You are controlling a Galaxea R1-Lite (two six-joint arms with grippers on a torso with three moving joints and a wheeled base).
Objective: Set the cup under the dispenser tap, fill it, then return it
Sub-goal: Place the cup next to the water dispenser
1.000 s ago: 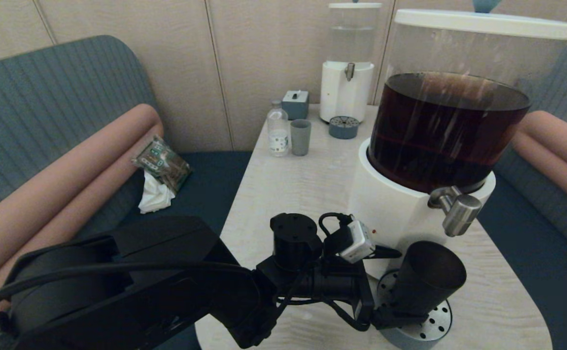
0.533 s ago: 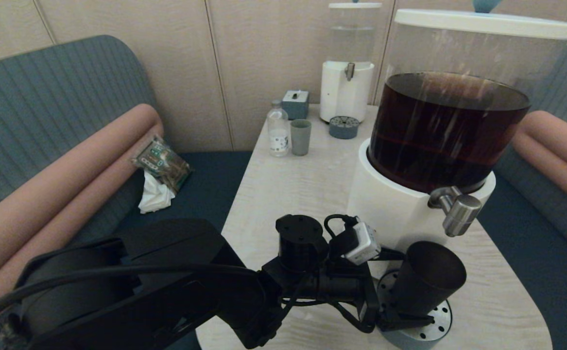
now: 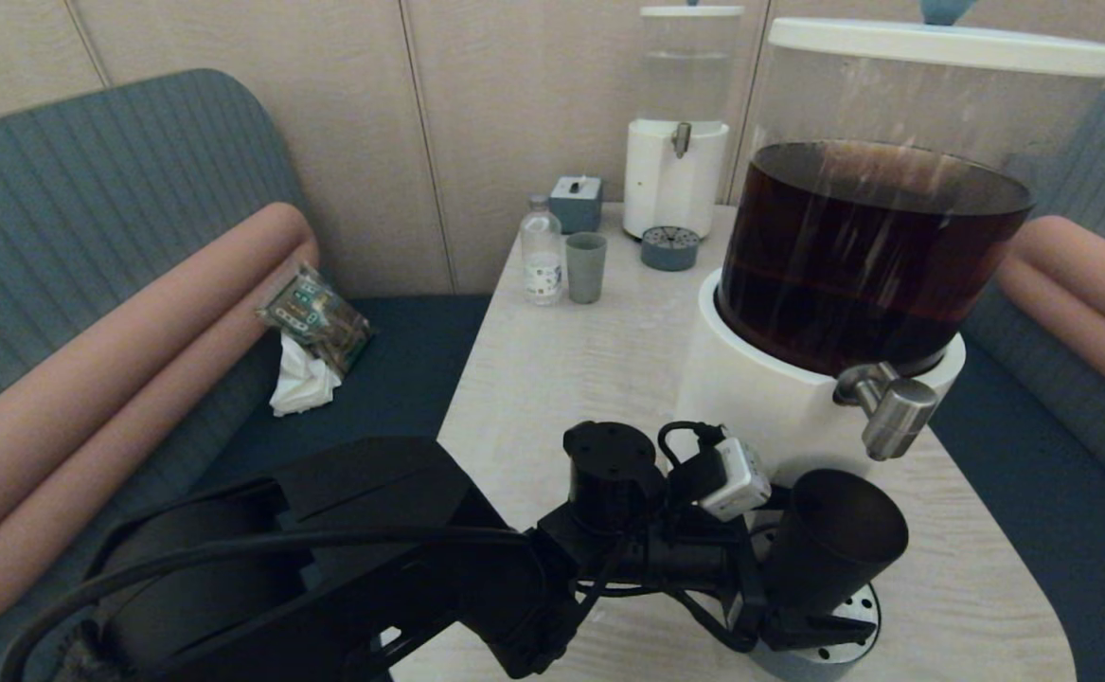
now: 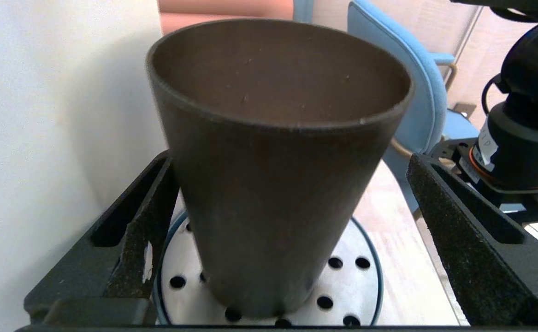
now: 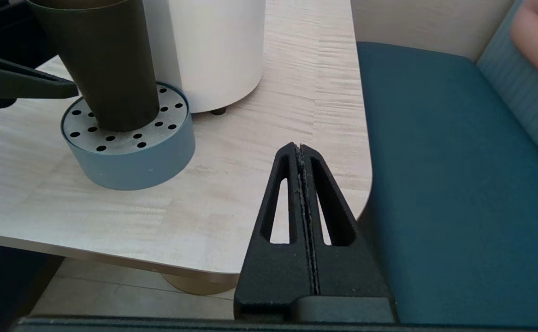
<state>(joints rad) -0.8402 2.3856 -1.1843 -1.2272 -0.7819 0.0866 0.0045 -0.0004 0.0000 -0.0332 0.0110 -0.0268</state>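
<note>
Nearest to me, the right gripper hangs off the counter's near corner, beside the dark blue seat cushion, its fingers pressed flat together and holding nothing.

On the pale wood-grain counter, I see my left gripper reaching in around the matte black tapered cup. Its fingers stand wide apart on either side of the cup; one pad sits right against the cup's wall, the other has a clear gap, so nothing is clamped. The cup stands upright on the round perforated steel drip tray with a blue-grey rim, just in front of the large dispenser's white base. The brushed-steel dispenser tap juts out above and slightly beyond the cup's mouth. From the wrist view the cup looks empty inside.

Behind the tap I see the clear tank of dark brown liquid.

Farther back on the counter stand a pale grey-green cup, a small clear bottle, a little grey box and the smaller white dispenser with clear liquid.
</note>
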